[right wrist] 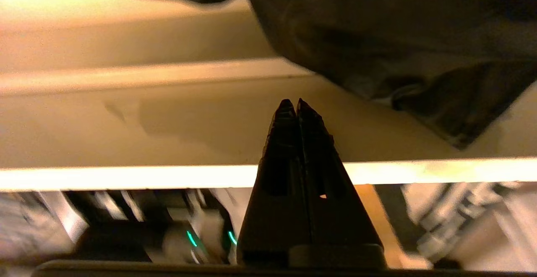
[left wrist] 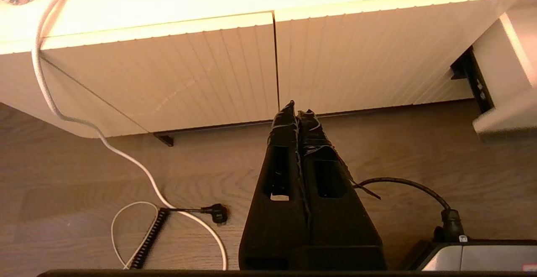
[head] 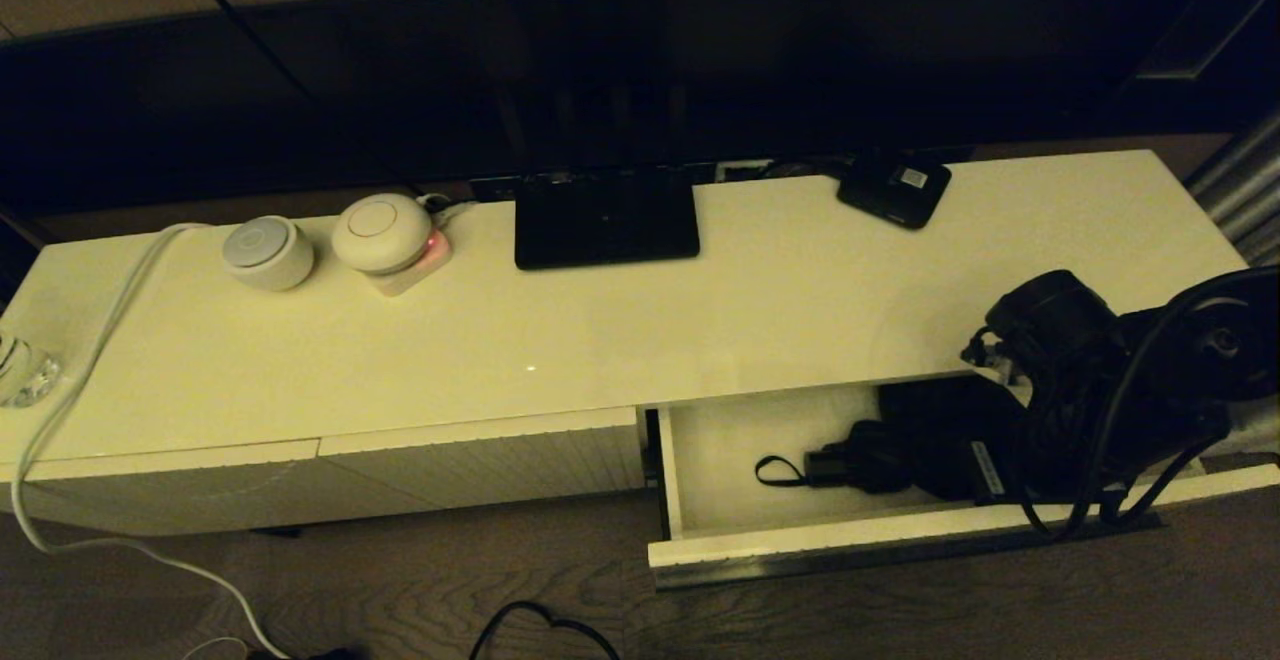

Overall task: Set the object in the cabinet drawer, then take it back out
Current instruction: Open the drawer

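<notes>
The cabinet drawer [head: 850,543] stands pulled out at the right, its cream inside [right wrist: 188,121] showing. The black umbrella [head: 900,450] lies in it with its handle [head: 828,467] and wrist loop [head: 775,470] pointing left. Its bunched fabric [right wrist: 398,37] fills the far side of the right wrist view. My right arm [head: 1100,380] reaches over the drawer's right part and covers that end of the umbrella. My right gripper [right wrist: 297,100] is shut and empty, its tips over the drawer floor just past the front rim [right wrist: 126,176], apart from the fabric. My left gripper [left wrist: 297,105] hangs shut and empty, low before the closed ribbed fronts [left wrist: 168,71].
On the cabinet top are a flat black stand plate [head: 605,220], a small black box with a white label [head: 893,188], two round white devices [head: 267,252] [head: 382,230] and a glass piece [head: 25,370]. A white cable [head: 70,380] runs down to the floor, where plugs and cords [left wrist: 214,212] lie.
</notes>
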Available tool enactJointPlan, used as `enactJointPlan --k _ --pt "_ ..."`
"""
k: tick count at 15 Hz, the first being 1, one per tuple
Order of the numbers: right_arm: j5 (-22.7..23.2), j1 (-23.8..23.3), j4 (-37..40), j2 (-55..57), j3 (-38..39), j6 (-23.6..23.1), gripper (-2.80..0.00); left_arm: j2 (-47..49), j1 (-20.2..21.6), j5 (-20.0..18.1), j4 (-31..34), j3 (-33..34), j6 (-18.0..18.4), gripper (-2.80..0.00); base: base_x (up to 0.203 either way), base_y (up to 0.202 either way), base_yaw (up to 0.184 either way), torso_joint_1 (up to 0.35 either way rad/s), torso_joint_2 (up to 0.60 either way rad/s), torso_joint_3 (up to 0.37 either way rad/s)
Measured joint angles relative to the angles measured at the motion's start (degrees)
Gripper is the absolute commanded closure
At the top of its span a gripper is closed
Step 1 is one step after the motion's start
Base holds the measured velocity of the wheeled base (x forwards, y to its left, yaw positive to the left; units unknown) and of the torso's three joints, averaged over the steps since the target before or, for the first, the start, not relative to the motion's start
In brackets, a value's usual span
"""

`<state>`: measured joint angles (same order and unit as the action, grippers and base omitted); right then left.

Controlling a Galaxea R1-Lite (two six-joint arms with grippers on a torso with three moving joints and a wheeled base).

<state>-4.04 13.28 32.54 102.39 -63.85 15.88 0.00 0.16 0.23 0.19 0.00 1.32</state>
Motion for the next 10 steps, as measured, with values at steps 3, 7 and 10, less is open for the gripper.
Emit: enactJointPlan --k 3,7,10 --pt "0.6 0.6 5.3 0.4 0.8 -2.4 0.00 0.0 0.0 0.0 0.0 0.0 0.0 0.00 0.000 0.000 0.000 0.000 0.00 0.000" --pt "0.4 1.8 7.1 0.6 0.7 -2.5 0.00 0.0 0.0 0.0 0.0 0.0 0.0 0.00 0.000 0.000 0.000 0.000 0.00 0.000" --pt "0.7 3.2 7.6 0.6 2.5 -2.4 0.00 0.0 0.0 0.0 0.0 0.0 0.0 0.00 0.000 0.000 0.000 0.000 0.00 0.000"
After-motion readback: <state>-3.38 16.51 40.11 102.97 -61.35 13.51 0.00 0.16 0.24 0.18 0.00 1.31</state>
